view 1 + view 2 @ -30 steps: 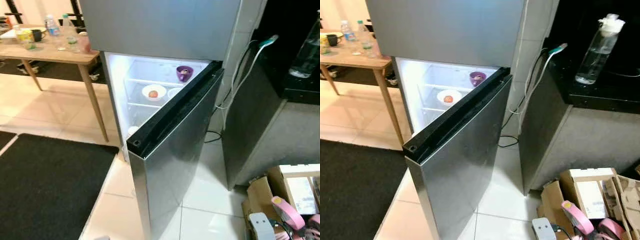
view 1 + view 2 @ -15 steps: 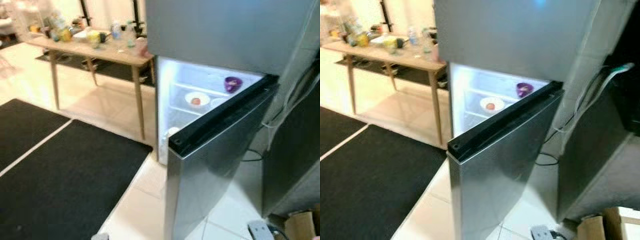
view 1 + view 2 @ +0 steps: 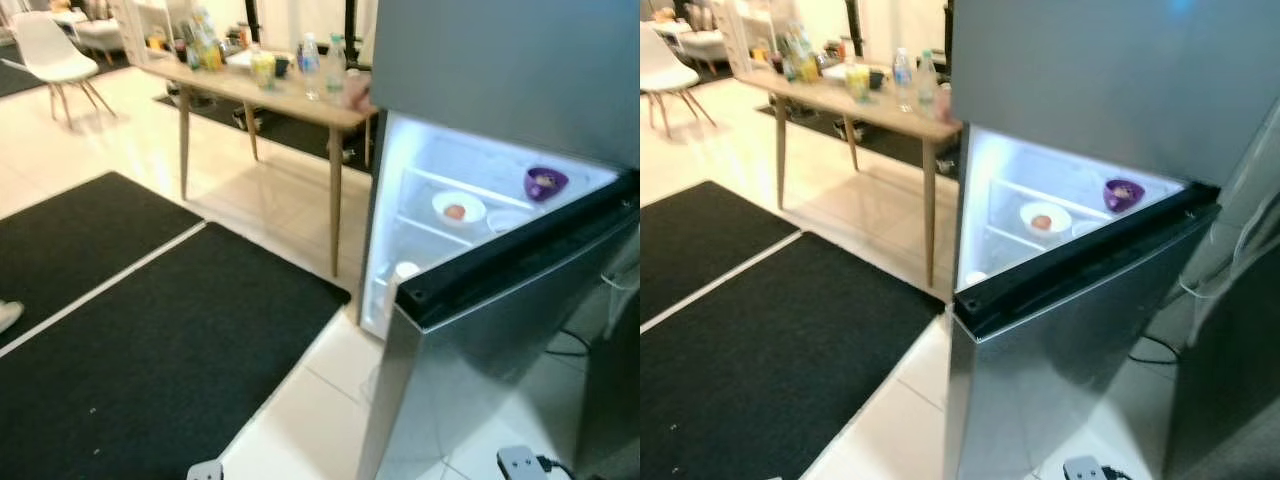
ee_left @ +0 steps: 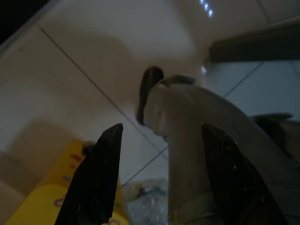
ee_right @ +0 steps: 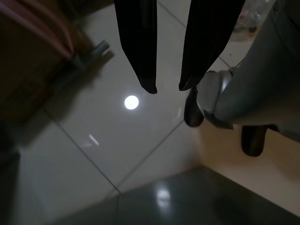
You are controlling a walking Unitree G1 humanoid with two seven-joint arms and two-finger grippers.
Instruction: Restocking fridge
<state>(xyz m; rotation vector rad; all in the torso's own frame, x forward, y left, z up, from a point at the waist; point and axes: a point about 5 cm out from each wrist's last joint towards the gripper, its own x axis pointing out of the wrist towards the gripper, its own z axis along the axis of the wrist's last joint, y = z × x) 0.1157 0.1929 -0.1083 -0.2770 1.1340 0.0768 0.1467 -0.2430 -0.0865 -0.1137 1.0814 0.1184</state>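
1. You've got a silver-grey fridge, its open door edged with a black strip along the top.
2. Inside, lit white, you see a purple bowl and a white bowl holding something reddish.
3. Your floor is cream tile, with black mats laid over it.
4. Over there, a light wooden table and a white chair.
5. Down at your left wrist, black fingers over pale tile, with a yellow thing beneath.
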